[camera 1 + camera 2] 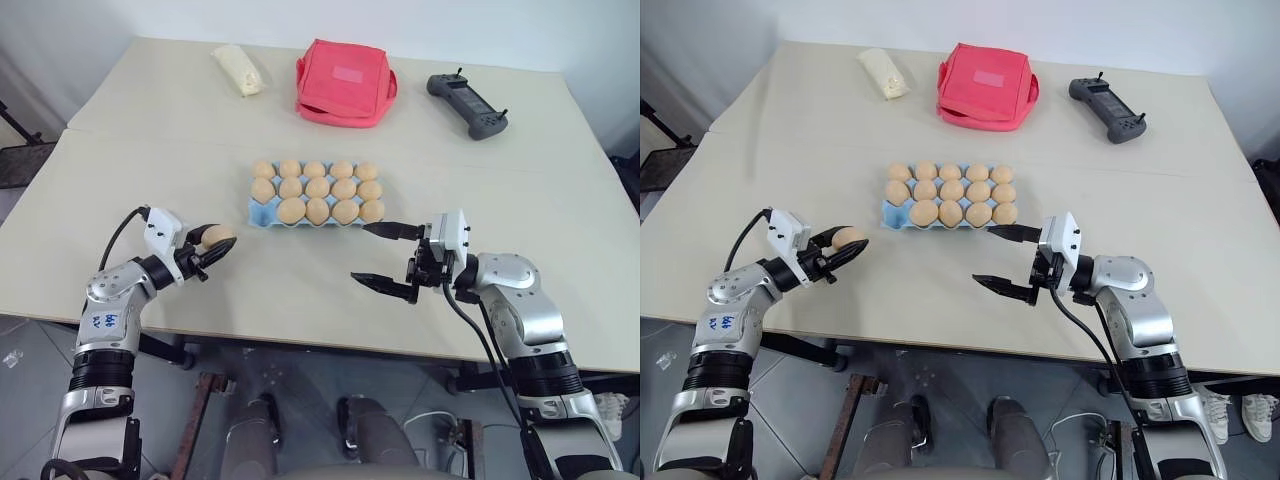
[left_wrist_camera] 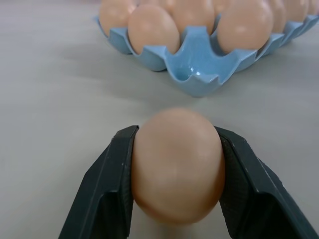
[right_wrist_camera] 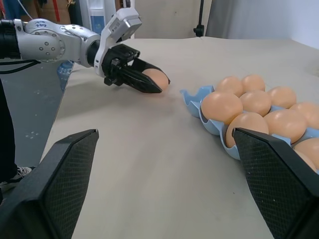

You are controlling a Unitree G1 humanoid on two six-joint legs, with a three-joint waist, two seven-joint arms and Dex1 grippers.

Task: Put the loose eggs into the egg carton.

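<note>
A pale desk [image 1: 150, 150] seen from above, with two robot arms reaching in from the near edge. Nearest on the left, the left gripper [image 1: 213, 247] has its jaws clenched around a tan egg [image 1: 217, 237], held low over the desk and pointing toward the carton. On the right, the right gripper [image 1: 385, 258] has its jaws spread wide and holds nothing. Just beyond both lies the light blue egg carton [image 1: 257, 212], its long side running across the desk. Fourteen cups hold eggs; the one empty cup [image 2: 194, 74] is at the near left corner, closest to the left arm. Farther back lie a pale yellow bundle [image 1: 238, 69], a red pouch [image 1: 343, 81] and a black controller [image 1: 467, 104].
</note>
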